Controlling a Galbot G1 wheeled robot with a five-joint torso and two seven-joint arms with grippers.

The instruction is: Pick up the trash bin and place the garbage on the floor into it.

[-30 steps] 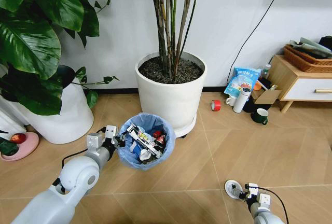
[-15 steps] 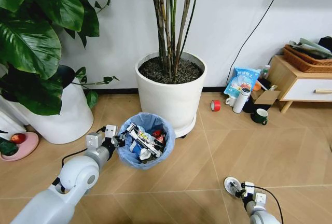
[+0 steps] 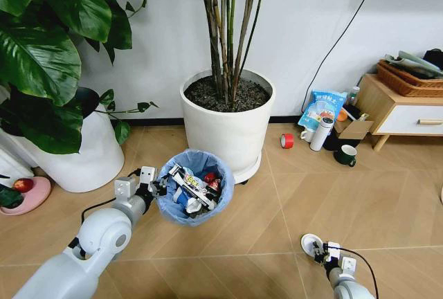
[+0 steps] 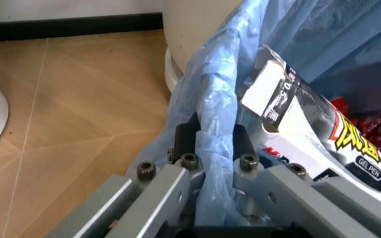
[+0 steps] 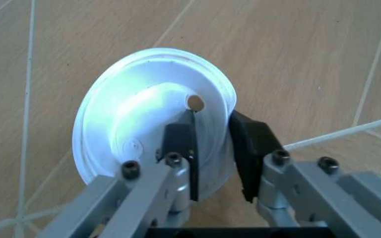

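Pinching tilted white lid [image 5: 152,117], right end effector [image 5: 209,148].

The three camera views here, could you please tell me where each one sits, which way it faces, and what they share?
Head view: on the robot's head, facing forward and down at the floor, both arms showing; left gripper on the trash bin, right gripper on the white lid.
Left wrist view: along its fingers clamped on the bin's bag-lined rim, garbage inside.
Right wrist view: down along its fingers pinching the lid over the floor.
Shared: bin in head and left wrist views; lid in head and right wrist views.
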